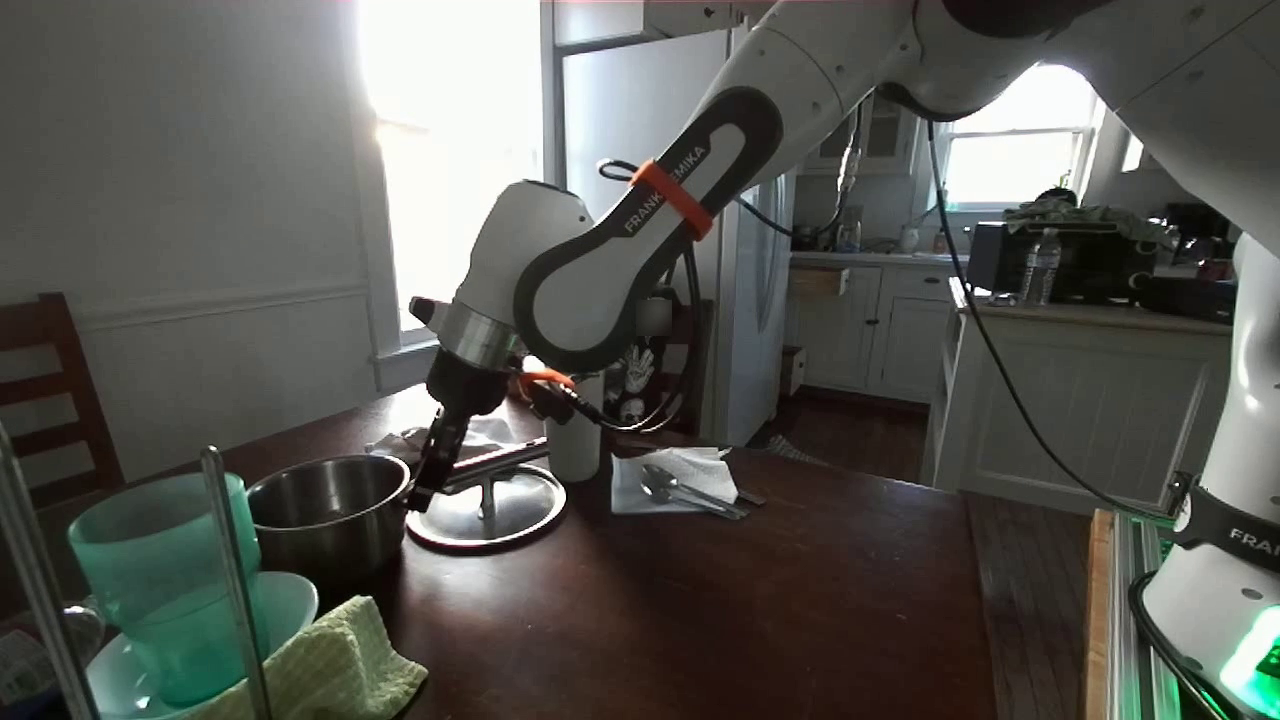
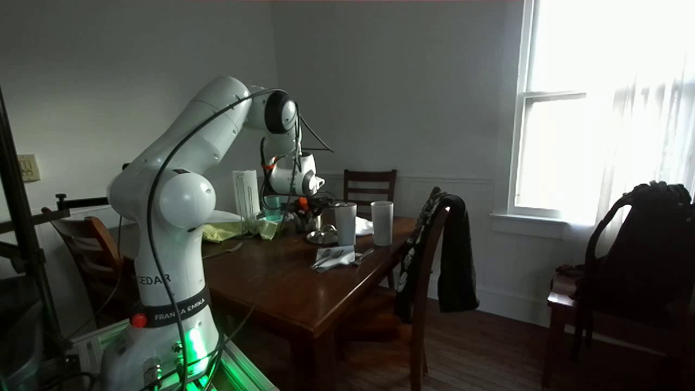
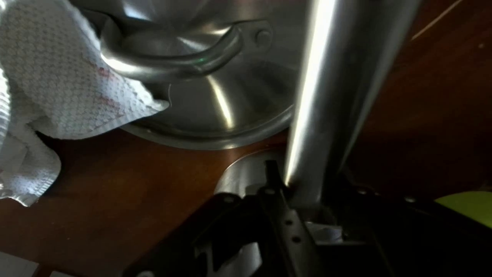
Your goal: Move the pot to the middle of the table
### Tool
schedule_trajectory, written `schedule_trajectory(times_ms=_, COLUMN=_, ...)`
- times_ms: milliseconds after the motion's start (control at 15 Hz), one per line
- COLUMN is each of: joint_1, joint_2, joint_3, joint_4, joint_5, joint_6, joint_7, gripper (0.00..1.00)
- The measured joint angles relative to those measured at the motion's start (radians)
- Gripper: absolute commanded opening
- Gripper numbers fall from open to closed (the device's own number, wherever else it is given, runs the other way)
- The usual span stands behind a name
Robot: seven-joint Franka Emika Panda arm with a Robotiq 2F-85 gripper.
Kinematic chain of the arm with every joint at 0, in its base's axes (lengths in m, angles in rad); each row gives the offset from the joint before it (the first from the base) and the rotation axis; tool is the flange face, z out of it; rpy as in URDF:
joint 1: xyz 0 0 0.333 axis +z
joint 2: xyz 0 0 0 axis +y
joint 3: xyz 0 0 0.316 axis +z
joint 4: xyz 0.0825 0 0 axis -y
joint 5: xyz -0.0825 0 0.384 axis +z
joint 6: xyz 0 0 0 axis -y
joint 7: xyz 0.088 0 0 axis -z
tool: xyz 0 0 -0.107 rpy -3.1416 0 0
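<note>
We find the pot (image 1: pixel 330 530) at the left of the surface (image 1: pixel 700 600) in an exterior view, well apart from the arm's base (image 1: pixel 1215 590). Its long handle (image 1: pixel 500 462) reaches right. We record the pincer (image 1: pixel 425 490) as clamped on that handle close to the pot's rim; in the wrist view its fingers (image 3: pixel 292 231) lie along both sides of the metal. Whether the pot bears on the surface or is lifted, we cannot tell.

Obstructions noted: the metal lid (image 1: pixel 505 525) lies just right of the pot, beneath the handle. A crumpled white towel (image 3: pixel 77 77) overlaps part of the lid. A white cup (image 1: pixel 577 445) stands upright near the handle's free end; contact we cannot determine. We see a second white cup (image 2: pixel 382 222) near it. Farther right, a napkin (image 1: pixel 705 465) carries metal cutlery (image 1: pixel 662 482).

On the near left, green plasticware (image 1: pixel 165 590) sits in a pale bowl (image 1: pixel 290 605), just nearer than the pot. A yellow-green cloth (image 1: pixel 345 655) lies beside the bowl, and metal rods (image 1: pixel 237 590) rise in front.
</note>
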Motion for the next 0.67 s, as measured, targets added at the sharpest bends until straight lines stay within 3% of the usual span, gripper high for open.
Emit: schedule_trajectory(times_ms=667, joint_1=0.0, joint_2=0.006, joint_3=0.013, joint_4=0.024, joint_5=0.0, joint_6=0.005, joint_7=-0.007, gripper=0.08)
